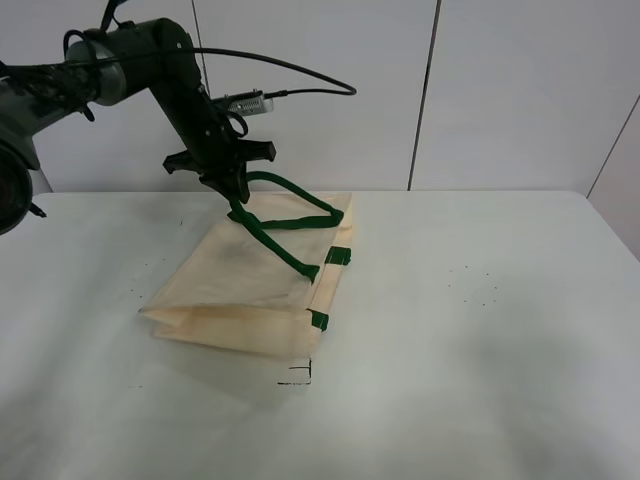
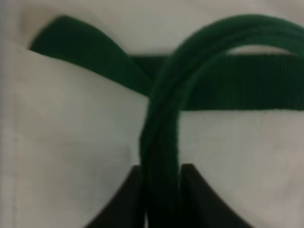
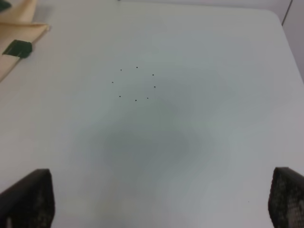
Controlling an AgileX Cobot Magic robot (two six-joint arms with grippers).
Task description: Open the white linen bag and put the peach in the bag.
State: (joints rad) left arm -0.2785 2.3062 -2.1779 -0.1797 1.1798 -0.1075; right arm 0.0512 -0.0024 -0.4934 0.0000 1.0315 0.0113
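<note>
The white linen bag lies flat on the table, left of the middle, with its dark green strap handles at its far end. My left gripper is shut on one green strap and holds it lifted above the bag's far edge. The strap runs between the two black fingers in the left wrist view, over the cream fabric. My right gripper is open and empty above bare table; a corner of the bag with a green tab shows at the edge of its view. The peach is out of view.
The white table stretches to the right of the bag, with a ring of small black dots on it, also in the right wrist view. A small black corner mark lies by the bag's near edge. A white wall stands behind.
</note>
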